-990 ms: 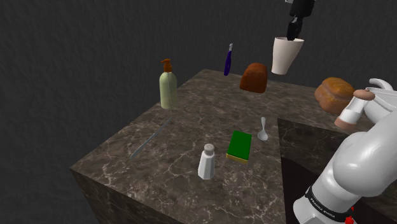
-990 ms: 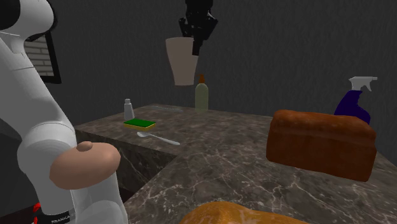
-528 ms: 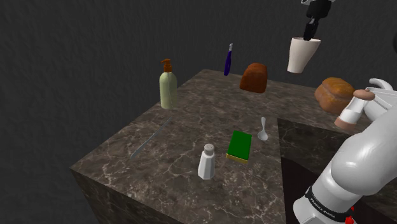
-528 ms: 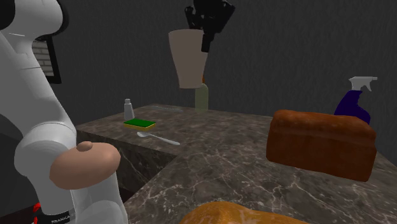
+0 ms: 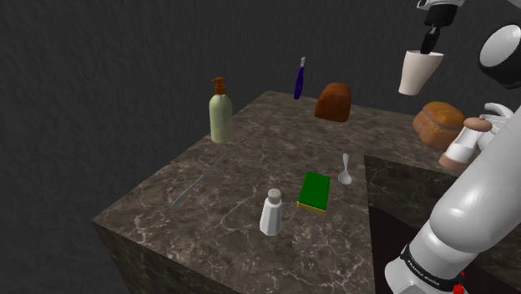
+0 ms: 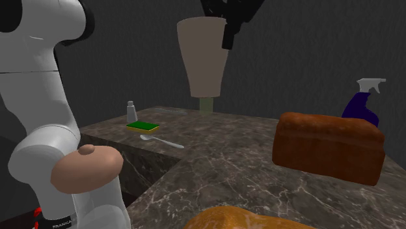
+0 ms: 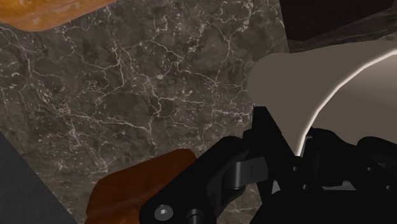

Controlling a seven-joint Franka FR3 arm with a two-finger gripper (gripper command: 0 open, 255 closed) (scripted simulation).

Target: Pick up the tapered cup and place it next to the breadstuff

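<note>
My gripper is shut on the rim of a pale tapered cup, which hangs upright and high in the air. It hovers above the marble counter between a brown bread loaf and a rounder golden loaf. The second exterior view has the cup large at the top, the gripper on its rim, and the brown loaf at the right. In the wrist view the gripper clasps the cup wall, with the brown loaf and golden loaf far below.
On the counter stand a green soap bottle, a purple spray bottle, a white shaker, a green sponge and a spoon. A thin utensil lies near the left edge. A dark recess cuts into the counter.
The gripper has carried the cup toward the shoulder view's right and slightly upward, closer to the golden loaf. In the second exterior view the cup has grown larger.
</note>
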